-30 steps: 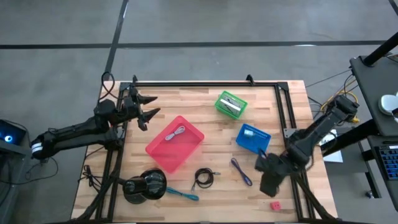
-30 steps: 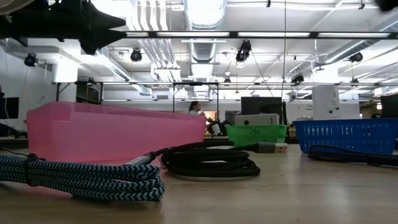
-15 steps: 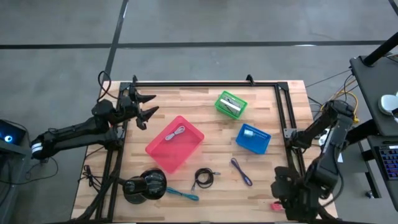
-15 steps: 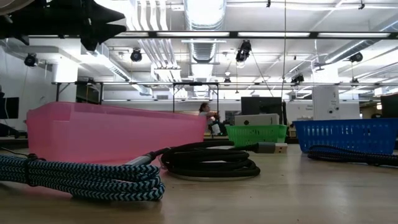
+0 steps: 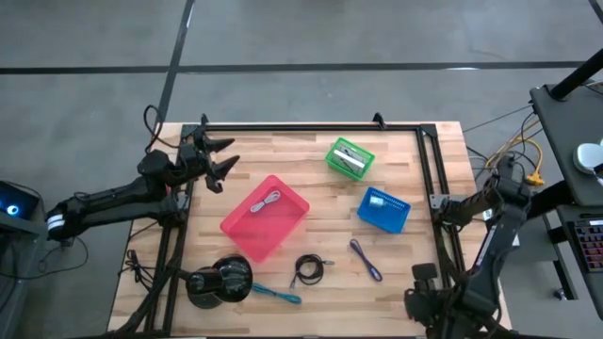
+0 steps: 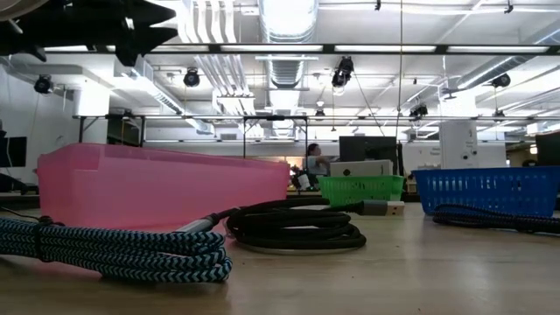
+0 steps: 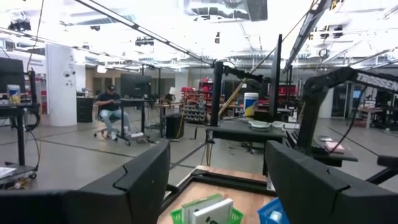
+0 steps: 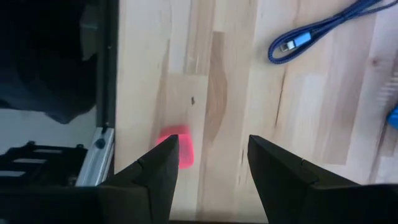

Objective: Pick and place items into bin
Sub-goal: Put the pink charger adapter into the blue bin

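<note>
From above, three bins are seen on the wooden table (image 5: 320, 202). The pink bin (image 5: 265, 217) is in the middle and a whitish cord (image 5: 268, 201) is curled up inside it. The green bin (image 5: 350, 158) is at the far side, and a pale flat thing is seen lying in it. The blue bin (image 5: 383, 209) is to its right and nearer, with a small light thing inside. A black cord (image 5: 308, 269) is coiled on the table near the front edge. A purple cord (image 5: 366, 259) is laid beside it, with its long way slanted from the blue bin toward the front edge. A teal cord (image 5: 276, 294) is stretched out almost flat along the front edge, next to a big black round thing (image 5: 219, 281). The left gripper (image 5: 219, 162) is held over the far left corner with its fingers apart and nothing in them. The right arm is bent down past the front right corner.

From table height, the teal cord (image 6: 114, 249) is seen close up, the black cord (image 6: 297, 229) behind it, and the pink bin (image 6: 162, 185), green bin (image 6: 360, 188) and blue bin (image 6: 486, 189) in a row. The top of the pale thing in the green bin shows above its rim; what is in the other two is hidden.

From the left wrist, the green bin (image 7: 205, 213) is seen between the spread fingers (image 7: 134, 180).

From the right wrist, the right gripper (image 8: 211, 163) is held open above the table edge. A small red block (image 8: 177, 144) is seen just by one finger, but is not gripped. The purple cord (image 8: 320, 34) is farther off.
</note>
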`<action>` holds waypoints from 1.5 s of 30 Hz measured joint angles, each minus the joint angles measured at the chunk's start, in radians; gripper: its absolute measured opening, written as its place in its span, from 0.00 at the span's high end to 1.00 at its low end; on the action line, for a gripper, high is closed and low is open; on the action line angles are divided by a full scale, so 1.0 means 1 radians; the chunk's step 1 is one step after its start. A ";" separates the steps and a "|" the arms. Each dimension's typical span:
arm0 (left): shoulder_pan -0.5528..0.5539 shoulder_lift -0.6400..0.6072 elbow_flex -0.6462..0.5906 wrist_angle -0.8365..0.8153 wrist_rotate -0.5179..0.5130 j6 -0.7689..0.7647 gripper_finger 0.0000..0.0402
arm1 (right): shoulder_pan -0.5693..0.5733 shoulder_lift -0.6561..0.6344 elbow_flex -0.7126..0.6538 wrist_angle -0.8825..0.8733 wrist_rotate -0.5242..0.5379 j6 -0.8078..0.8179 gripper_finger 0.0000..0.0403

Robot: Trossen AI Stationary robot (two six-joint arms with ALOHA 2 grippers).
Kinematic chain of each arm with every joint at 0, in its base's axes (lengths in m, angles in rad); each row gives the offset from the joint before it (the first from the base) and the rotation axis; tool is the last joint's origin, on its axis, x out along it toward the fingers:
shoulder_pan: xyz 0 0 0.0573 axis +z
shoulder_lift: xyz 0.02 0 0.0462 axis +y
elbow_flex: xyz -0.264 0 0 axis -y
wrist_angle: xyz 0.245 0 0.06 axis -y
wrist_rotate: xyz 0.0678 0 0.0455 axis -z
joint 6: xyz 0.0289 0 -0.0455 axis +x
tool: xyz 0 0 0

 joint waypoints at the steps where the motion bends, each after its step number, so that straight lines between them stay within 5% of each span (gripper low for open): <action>1: 0.000 0.000 0.001 0.000 -0.001 0.001 0.39 | 0.001 0.014 0.000 0.000 0.000 0.003 0.55; 16: 0.000 0.024 -0.001 0.000 -0.018 0.000 0.39 | 0.027 0.106 -0.003 0.035 -0.095 0.092 0.30; 39: 0.000 0.112 0.010 0.051 -0.019 0.002 0.39 | 0.042 0.110 -0.133 0.175 -0.069 0.080 0.26; 45: 0.000 0.114 0.010 0.053 -0.020 0.002 0.39 | 0.042 0.110 -0.185 0.243 -0.134 0.058 0.27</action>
